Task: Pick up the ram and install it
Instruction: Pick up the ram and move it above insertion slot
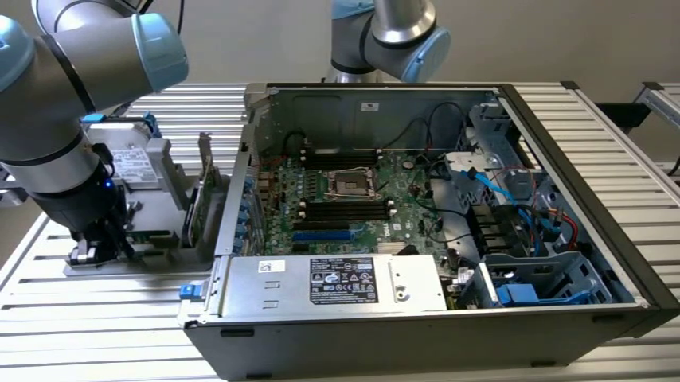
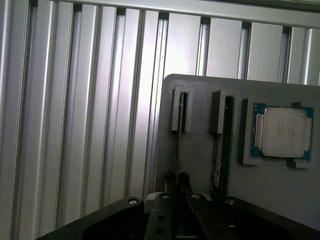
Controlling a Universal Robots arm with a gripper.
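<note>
ram [image 2: 177, 145] clamped in narrow pincer [image 2: 176, 177] — second ram [image 2: 219, 160] and one cpu [image 2: 282, 132] on one grey holder [image 2: 200, 92]

Table [image 1: 95, 326]: ribbed aluminium slats, silver, with a dull sheen, spanning the whole work area. Wall [image 1: 552, 40]: plain, pale grey-beige, behind the table. Light: soft, even.

Second ram [image 2: 222, 150] stands just beside the ram [image 2: 177, 150]; table [image 2: 75, 125] beyond lies open.
</note>
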